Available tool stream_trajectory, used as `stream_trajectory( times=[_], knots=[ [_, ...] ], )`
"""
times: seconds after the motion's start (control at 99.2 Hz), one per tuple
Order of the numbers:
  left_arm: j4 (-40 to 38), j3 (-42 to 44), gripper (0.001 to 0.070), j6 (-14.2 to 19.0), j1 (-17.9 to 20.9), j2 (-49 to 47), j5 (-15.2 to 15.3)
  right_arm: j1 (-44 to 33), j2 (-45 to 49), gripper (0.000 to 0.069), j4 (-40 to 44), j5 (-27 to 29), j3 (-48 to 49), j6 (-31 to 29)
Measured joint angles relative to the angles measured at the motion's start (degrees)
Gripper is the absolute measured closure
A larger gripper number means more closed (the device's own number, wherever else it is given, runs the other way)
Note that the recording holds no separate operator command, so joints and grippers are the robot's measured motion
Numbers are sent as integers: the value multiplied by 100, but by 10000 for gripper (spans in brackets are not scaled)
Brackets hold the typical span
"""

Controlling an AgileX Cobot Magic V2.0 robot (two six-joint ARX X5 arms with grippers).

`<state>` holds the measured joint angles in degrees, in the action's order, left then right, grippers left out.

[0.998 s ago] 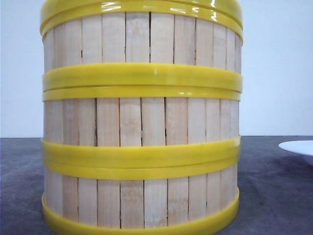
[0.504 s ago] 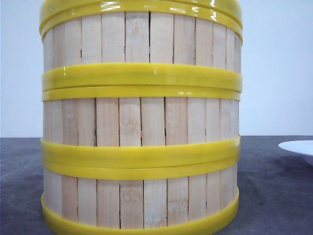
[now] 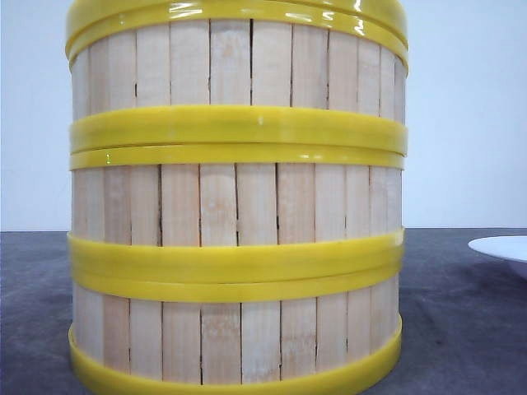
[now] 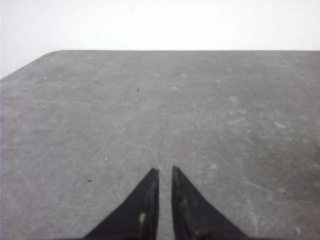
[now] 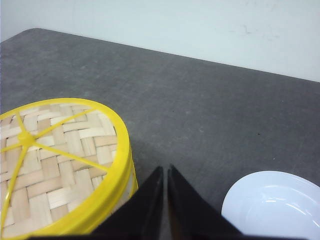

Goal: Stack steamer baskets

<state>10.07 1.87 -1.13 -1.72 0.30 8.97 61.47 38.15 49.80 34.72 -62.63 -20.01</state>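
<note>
Pale bamboo slats, upright and banded with thick glossy yellow plastic rims, make up the three steamer baskets [image 3: 237, 206], which stand stacked in one straight column on the grey table [image 3: 461, 321], close before the front camera, with the white plate [image 3: 502, 248] off to their right. From the right wrist, the stack's top shows as a woven bamboo lid [image 5: 55, 160] with yellow spokes and a yellow rim. The right gripper [image 5: 165, 172] is clenched on nothing beside the stack, near the plate; the left gripper [image 4: 165, 172] is nearly closed, empty over bare table.
</note>
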Motion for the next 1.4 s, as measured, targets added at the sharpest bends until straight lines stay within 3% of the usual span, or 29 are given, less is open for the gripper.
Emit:
stream_trajectory(
  times=[1.27,1.401],
  knots=[
    [-2,0,691,-37,0,0,2,-15,2,681,-2,11,0,4],
    [-2,0,691,-37,0,0,2,-295,2,681,-341,219,0,160]
  ],
)
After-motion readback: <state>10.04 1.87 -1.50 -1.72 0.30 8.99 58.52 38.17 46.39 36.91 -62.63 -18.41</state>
